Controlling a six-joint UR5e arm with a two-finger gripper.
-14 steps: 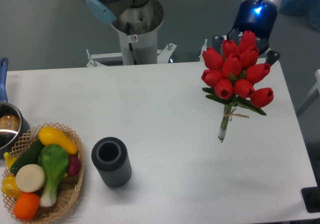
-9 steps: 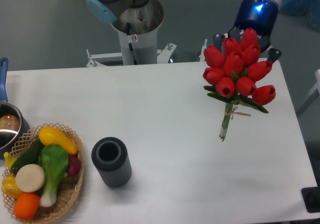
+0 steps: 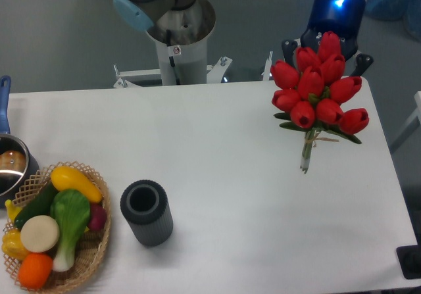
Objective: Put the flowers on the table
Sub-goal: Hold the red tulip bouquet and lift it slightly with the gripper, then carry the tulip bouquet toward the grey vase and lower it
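The flowers (image 3: 320, 91), a bunch of red tulips with green leaves and string-tied stems, hang over the far right part of the white table (image 3: 217, 149), stems pointing down toward it. My gripper (image 3: 325, 49) is behind the blooms under its blue-lit wrist. Only its black outer parts show on either side of the bunch. It holds the flowers up by the stems behind the heads. The stem ends (image 3: 304, 166) are well above the tabletop; they do not touch it.
A dark grey ribbed cylinder vase (image 3: 147, 212) stands at the front left of centre. A wicker basket (image 3: 92, 254) of toy vegetables sits at the front left corner. A pot (image 3: 10, 166) stands at the left edge. The arm's base (image 3: 177, 37) is behind the table.
The gripper and the flowers have moved a little to the right and slightly away from the camera. Nothing else has moved.
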